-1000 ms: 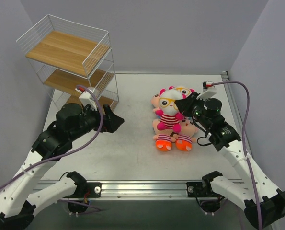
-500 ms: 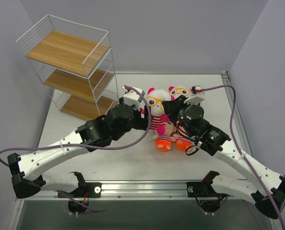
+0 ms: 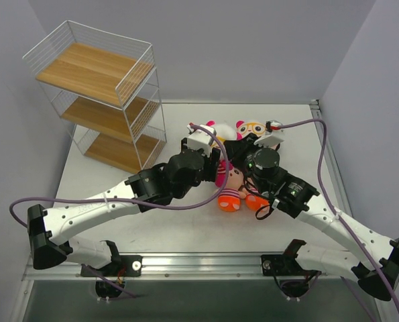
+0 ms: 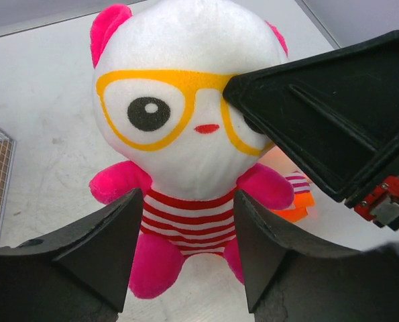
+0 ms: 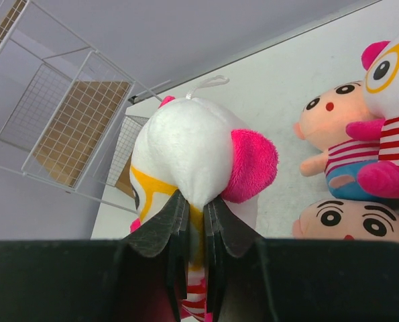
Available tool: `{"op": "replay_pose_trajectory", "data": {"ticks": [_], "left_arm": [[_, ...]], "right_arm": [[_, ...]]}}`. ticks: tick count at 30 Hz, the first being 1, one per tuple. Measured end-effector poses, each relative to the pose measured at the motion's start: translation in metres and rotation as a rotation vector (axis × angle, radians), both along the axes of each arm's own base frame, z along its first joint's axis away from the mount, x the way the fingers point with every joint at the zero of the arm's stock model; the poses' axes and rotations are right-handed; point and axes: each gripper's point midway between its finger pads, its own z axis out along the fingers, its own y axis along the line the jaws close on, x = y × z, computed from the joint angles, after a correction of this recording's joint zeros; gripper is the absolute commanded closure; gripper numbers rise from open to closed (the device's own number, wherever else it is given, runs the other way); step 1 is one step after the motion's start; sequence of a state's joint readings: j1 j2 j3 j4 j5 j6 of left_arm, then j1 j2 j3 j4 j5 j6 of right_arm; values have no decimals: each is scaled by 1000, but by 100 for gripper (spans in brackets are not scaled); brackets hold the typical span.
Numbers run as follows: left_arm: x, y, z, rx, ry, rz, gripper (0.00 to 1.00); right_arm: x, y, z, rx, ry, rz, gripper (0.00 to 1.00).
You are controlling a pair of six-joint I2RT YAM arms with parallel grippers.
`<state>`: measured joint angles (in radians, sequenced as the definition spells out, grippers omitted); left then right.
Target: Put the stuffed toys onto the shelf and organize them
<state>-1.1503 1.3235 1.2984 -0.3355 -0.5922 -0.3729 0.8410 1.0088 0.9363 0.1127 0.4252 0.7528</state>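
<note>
Left wrist view showed the left gripper (image 4: 186, 201) spread wide, its fingers (image 4: 98, 248) flanking the striped belly of a white-headed toy (image 4: 186, 94). The right gripper (image 5: 192, 201) pinched that toy's head, entering from 2 o'clock. Beyond it, the other stuffed toys (image 5: 330, 114) lay heaped on the table (image 3: 186, 225). In the top external view the shelf (image 3: 98, 94) stood at 10 o'clock from the toys, well apart.

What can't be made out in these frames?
- Top view: the arms cover most of the held white-headed doll and toy pile; toys uncountable.
- Left wrist: a finger of the right gripper hides one eye.
- Right wrist: doll's face turned away, body behind jaws; shelf cropped by edges.
</note>
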Motion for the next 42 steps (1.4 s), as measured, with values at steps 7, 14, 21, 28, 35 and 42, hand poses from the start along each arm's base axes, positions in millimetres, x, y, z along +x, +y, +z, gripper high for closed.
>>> {"op": "replay_pose_trajectory", "data": {"ticks": [7, 14, 21, 28, 35, 42], "left_arm": [[5, -6, -13, 29, 12, 14, 38], [6, -8, -16, 22, 22, 28, 58], [7, -9, -14, 1, 22, 38, 90], [6, -6, -8, 1, 7, 32, 98], [1, 8, 16, 0, -51, 5, 98], [-9, 16, 54, -30, -120, -70, 97]], "right_arm": [[-3, 4, 1, 1, -3, 2, 100], [-5, 6, 1, -3, -4, -1, 100], [-7, 8, 1, 1, -6, 1, 100], [-8, 8, 6, 9, -19, 6, 58], [-19, -6, 34, 11, -81, 19, 15], [-41, -36, 87, 45, -211, 27, 0]]}}
